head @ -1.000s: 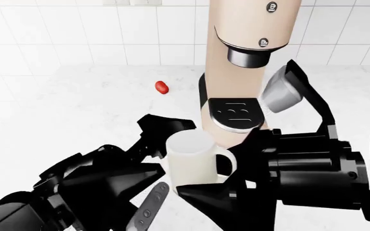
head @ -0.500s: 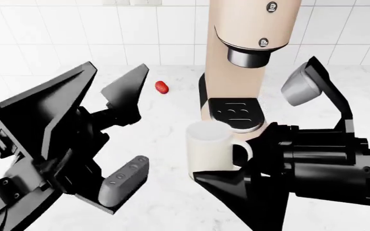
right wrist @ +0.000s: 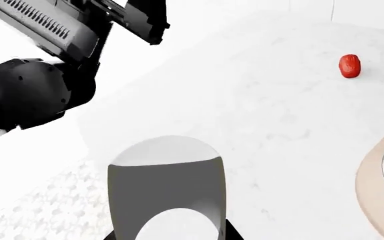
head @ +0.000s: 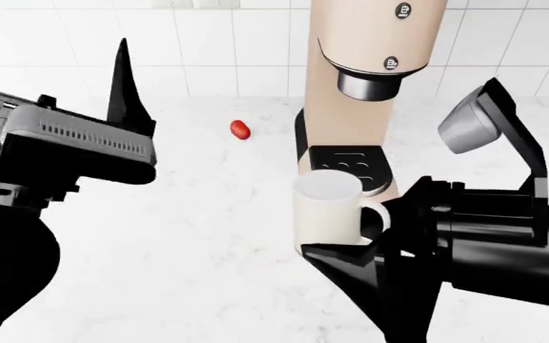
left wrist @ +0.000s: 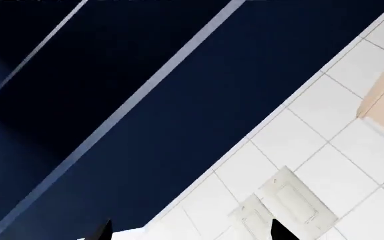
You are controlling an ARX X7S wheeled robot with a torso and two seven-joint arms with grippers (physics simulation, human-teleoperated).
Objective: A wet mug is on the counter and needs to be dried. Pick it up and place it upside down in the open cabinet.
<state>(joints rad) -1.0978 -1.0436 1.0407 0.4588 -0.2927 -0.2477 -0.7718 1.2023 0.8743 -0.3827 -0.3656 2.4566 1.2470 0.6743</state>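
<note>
Right claw (head: 403, 214) closed on the mug's handle side. Mug upright, mouth up, handle turned toward right claw body, held in the air by the right claw. Fingers grip the mug at its handle. Mug in front of coffee machine's drip tray (head: 349, 166), not touching it.

Left claw (head: 51, 50) raised well off the worktop, far to the left of the mug, fingers pointing up, spread apart, holding nothing. Left wrist view: only two finger tips (left wrist: 277, 231) at the edge, apart, dark blue cabinet panels (left wrist: 112, 100) and white wall tiles (left wrist: 325, 165) with a wall outlet (left wrist: 282, 202) ahead.

Small red object (head: 241, 129) on worktop, back near the wall, between the two claws, well apart from mug. Right wrist view: mug close up in shadow between the finger tips, red object (right wrist: 349, 66) beyond, left arm (right wrist: 38, 90) off to the side
</note>
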